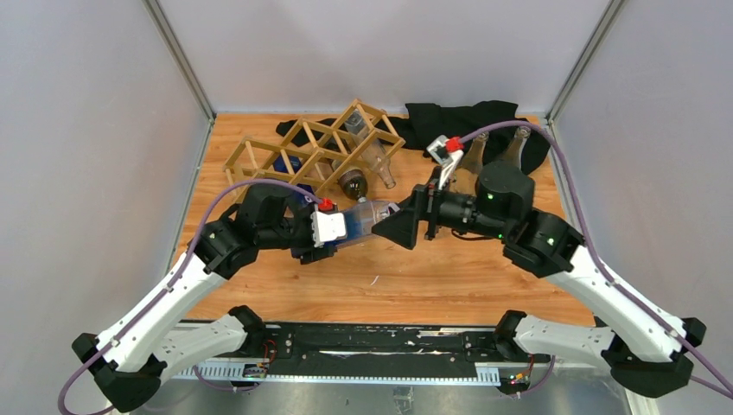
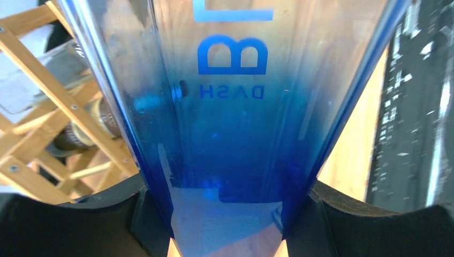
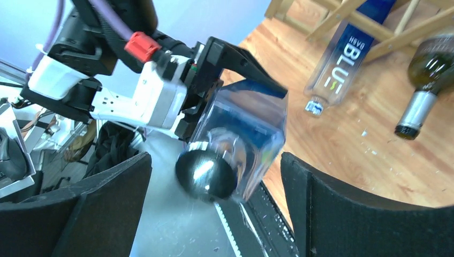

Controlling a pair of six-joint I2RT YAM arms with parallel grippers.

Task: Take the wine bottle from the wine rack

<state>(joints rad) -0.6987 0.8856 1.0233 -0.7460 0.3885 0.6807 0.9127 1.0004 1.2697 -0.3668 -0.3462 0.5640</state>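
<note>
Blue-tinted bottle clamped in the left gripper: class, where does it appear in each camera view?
Top external: bottle at the picture's centre.
Left wrist: bottle fills the middle.
Right wrist: bottle at centre, cap toward camera.
Shared landmark: wine rack.

My fingers (image 2: 69, 225) were matte black. The wine bottle (image 2: 230, 123) was clear glass fading to deep blue, with blue lettering. The wine rack (image 1: 315, 151) was pale tan wood, the worktop (image 1: 449, 277) orange-brown grain, the cloth (image 1: 471, 119) at upper right black.
</note>
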